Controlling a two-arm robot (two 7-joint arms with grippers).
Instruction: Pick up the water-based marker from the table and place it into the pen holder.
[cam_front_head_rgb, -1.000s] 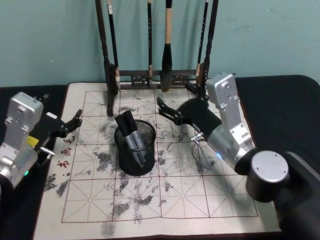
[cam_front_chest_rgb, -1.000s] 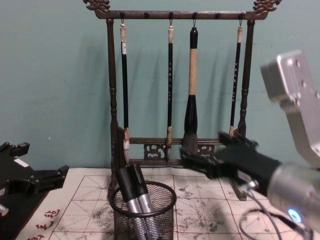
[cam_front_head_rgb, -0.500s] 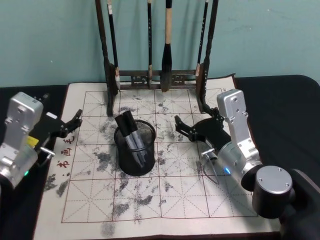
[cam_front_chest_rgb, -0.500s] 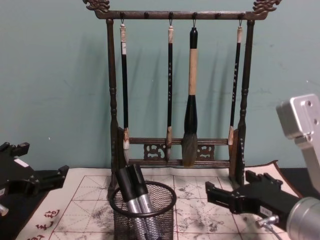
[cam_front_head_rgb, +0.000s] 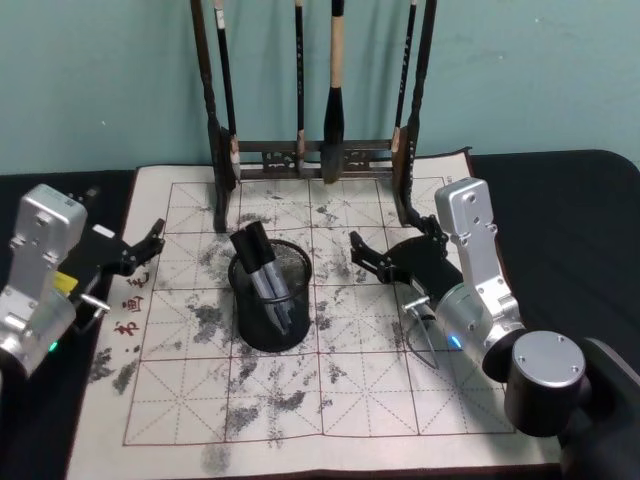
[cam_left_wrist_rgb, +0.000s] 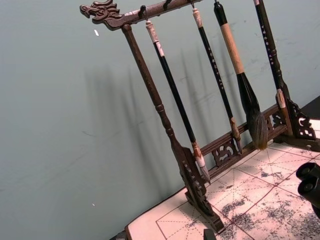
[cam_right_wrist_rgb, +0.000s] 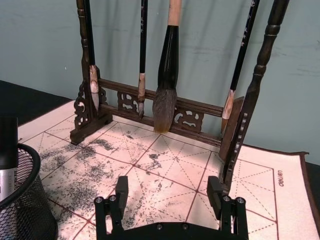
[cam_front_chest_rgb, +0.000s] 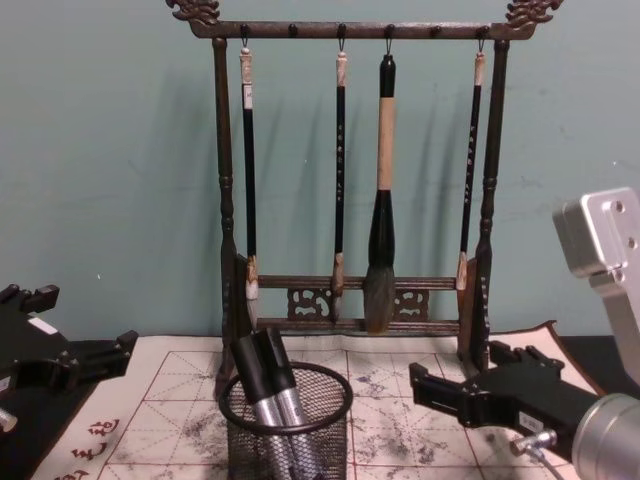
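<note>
— Markers (cam_front_head_rgb: 262, 268), two of them, are in the pen holder (cam_front_head_rgb: 262, 336). See them? They lean on the back of the rim with their dark caps poking out the top.

— I see them. Where did the right gripper (cam_front_head_rgb: 358, 256) go? A second ago it was up high, back by the brush rack (cam_front_head_rgb: 320, 155).

— It has come down and pulled back. Now it sits low over the mat (cam_front_head_rgb: 350, 400), to the right of the pen holder and not touching it. It has not moved for the last half second.

— Is it holding anything?

— No. Its jaws are apart and there is only mat between them.

— And the other one?

— The left gripper (cam_front_head_rgb: 152, 247) is parked at the left edge of the mat, well away from the cup. Its jaws look apart too, with nothing in them. It has not moved at all.

— Is any marker left lying around?

— I can't see one on the mat or on the black bench (cam_front_head_rgb: 560, 200).

— So is the job over?

— I think so. The drop looks done and the arm is backing off. I would guess it just has to go home now.
</note>
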